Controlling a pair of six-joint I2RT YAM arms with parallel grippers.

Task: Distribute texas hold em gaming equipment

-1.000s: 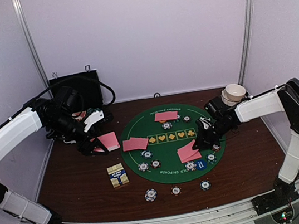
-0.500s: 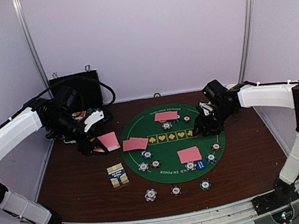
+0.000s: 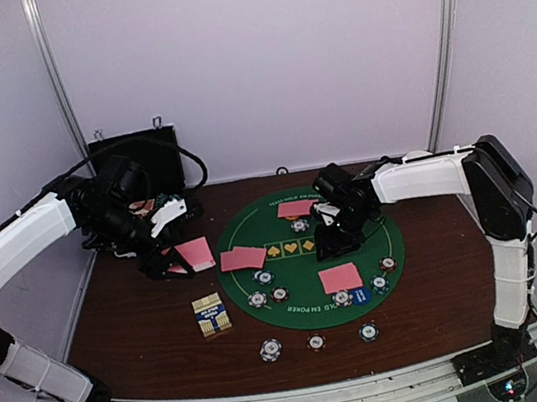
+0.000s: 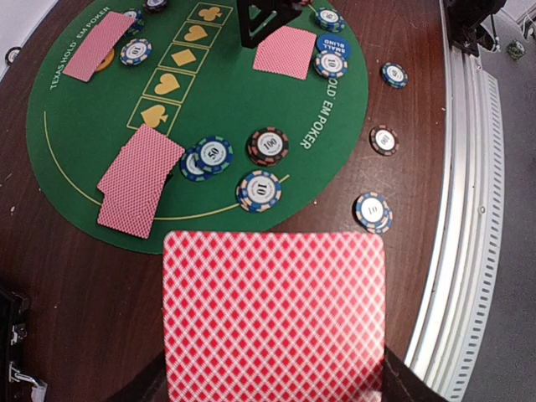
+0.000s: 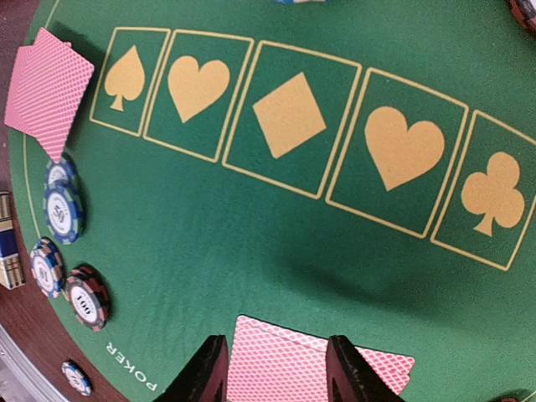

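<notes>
Pink card (image 4: pixel 274 316) sits clamped in the left pincer (image 3: pixel 169 263) over the counter (image 3: pixel 127 333), off the mat (image 3: pixel 310 276); released askew, it could miss. The right pincer (image 5: pixel 276 373) hangs open, empty, and could nudge the dealt pair (image 5: pixel 377 371) below.

Overhead camera faces down from behind; both close wrist cameras share the mat (image 5: pixel 276 243).

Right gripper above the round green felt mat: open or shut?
Open. Right wrist view: the right gripper has its black fingers apart; pink-backed playing cards on the green felt mat show through the gap, nothing gripped.
</notes>
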